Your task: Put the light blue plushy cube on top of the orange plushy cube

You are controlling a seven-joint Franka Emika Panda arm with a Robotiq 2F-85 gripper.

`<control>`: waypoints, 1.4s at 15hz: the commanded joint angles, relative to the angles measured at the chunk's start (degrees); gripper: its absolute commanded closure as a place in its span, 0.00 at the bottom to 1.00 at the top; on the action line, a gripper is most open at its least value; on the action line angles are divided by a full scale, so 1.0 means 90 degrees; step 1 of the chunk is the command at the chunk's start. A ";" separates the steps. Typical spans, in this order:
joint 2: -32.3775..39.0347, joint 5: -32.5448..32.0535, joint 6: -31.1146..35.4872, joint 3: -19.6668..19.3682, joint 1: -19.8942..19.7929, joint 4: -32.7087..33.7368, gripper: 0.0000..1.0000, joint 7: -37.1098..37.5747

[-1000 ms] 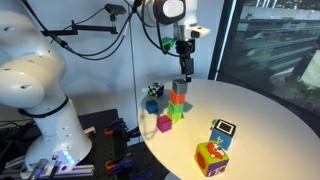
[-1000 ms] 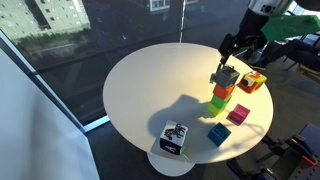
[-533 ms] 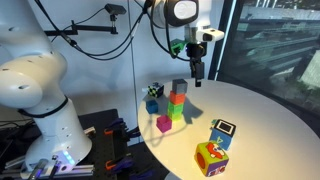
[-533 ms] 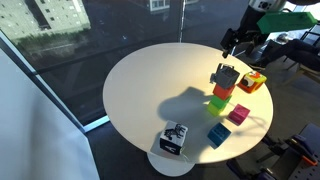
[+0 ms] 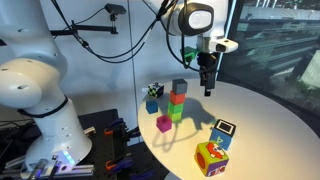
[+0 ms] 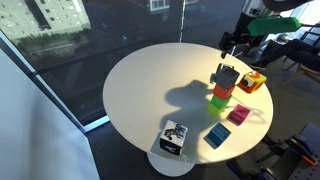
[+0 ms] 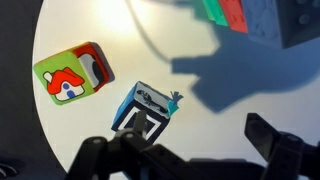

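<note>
Blue cube (image 7: 145,108) lying on table (image 7: 80,125), near orange cube (image 7: 72,75) but apart from it; gripper (image 5: 207,88) up in the air, jaws wide apart, holding nothing. Likely trouble when coming down: pinching the soft sides off-centre, so slipping or twisting in the lift; also bumping orange cube away, or brushing the stack (image 5: 178,100) close by.

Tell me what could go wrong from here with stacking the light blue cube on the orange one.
1. In the wrist view the light blue cube sits skewed to the open gripper, so a straight descent may catch its corners.
2. The orange cube lies near the edge of the table; a nudge while placing could push it off.
3. The block tower stands close to the gripper; a careless swing might topple it.
</note>
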 commanded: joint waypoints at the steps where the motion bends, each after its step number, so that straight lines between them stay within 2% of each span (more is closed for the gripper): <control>1: 0.0501 0.0034 -0.0052 -0.0120 -0.0006 0.0488 0.00 -0.0348; 11: 0.1236 -0.0315 0.0315 -0.0351 -0.0030 0.0990 0.00 -0.1785; 21: 0.1201 -0.0239 0.0330 -0.0371 0.0020 0.0842 0.00 -0.1683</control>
